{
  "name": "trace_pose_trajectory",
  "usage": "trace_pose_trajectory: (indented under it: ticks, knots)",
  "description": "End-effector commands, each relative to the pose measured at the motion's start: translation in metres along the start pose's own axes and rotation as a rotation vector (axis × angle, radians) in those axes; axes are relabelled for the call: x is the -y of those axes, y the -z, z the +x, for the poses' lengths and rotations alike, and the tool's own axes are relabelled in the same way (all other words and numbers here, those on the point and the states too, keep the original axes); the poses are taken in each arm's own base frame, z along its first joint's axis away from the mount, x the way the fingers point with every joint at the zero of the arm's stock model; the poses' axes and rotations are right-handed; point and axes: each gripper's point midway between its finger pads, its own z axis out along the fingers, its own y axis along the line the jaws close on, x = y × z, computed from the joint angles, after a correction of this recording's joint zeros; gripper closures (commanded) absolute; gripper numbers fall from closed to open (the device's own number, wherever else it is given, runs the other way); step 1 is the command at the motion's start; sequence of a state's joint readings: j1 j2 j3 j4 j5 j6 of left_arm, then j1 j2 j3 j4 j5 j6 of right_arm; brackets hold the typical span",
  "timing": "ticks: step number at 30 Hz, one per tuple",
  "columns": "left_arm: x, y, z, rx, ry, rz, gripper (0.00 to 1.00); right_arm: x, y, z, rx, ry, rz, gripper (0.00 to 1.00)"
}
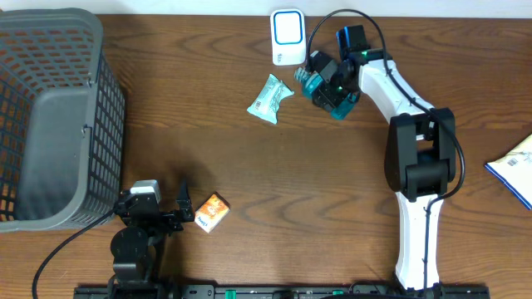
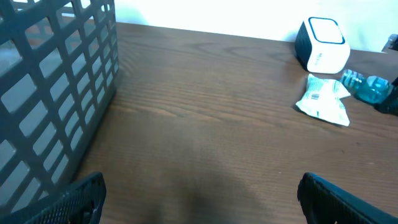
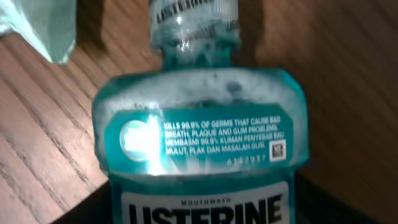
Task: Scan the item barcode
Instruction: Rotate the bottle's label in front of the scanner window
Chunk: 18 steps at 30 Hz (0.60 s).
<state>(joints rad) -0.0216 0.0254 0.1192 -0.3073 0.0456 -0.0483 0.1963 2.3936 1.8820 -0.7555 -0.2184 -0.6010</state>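
- Only the right wrist view shows the label. The bottle [image 3: 199,137] is clear teal with foam inside, and carries small white print and a tiny square code.
- The overhead view places the bottle in the right gripper [image 1: 326,87], just beside the white scanner [image 1: 287,35] and a pale green packet [image 1: 270,98].
- The dark fingers [image 3: 329,205] press against both of the bottle's sides.
- The left gripper [image 2: 205,205] is spread wide, holds nothing, and is well apart from the bottle.

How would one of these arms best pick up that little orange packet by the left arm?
Probably grip the small orange packet across its two long edges, coming straight down from above. It lies flat and slanted on the brown wooden table, so the open left fingers beside it would need turning to match.
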Motion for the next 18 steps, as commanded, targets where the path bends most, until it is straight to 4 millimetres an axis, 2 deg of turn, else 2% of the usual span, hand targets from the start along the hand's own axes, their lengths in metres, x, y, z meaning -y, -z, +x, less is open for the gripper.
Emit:
trace_pose_trajectory:
  ticks: [1, 2, 6, 9, 12, 15, 18]
  knots:
    - [-0.002, -0.003, 0.011, -0.026, -0.01, -0.011, 0.02, -0.006, -0.075, 0.108, -0.339, -0.048, 0.004, 0.63]
    - [-0.002, -0.003, 0.011, -0.026, -0.01, -0.011, 0.02, -0.007, -0.075, 0.108, -0.337, -0.053, -0.001, 0.69]
    - [-0.002, -0.003, 0.011, -0.026, -0.01, -0.011, 0.02, -0.016, -0.07, 0.092, -0.28, -0.111, -0.041, 0.76]
    - [-0.002, -0.003, 0.011, -0.026, -0.01, -0.011, 0.02, -0.025, -0.058, 0.073, -0.225, -0.109, -0.084, 0.76]
    - [-0.002, -0.003, 0.011, -0.026, -0.01, -0.011, 0.02, -0.025, -0.035, 0.05, -0.162, -0.097, -0.084, 0.72]
    - [-0.002, -0.003, 0.011, -0.026, -0.01, -0.011, 0.02, -0.024, -0.028, 0.045, -0.149, -0.092, -0.074, 0.69]
    - [-0.002, -0.003, 0.011, -0.026, -0.01, -0.011, 0.02, -0.021, -0.029, 0.05, -0.167, -0.093, -0.057, 0.68]
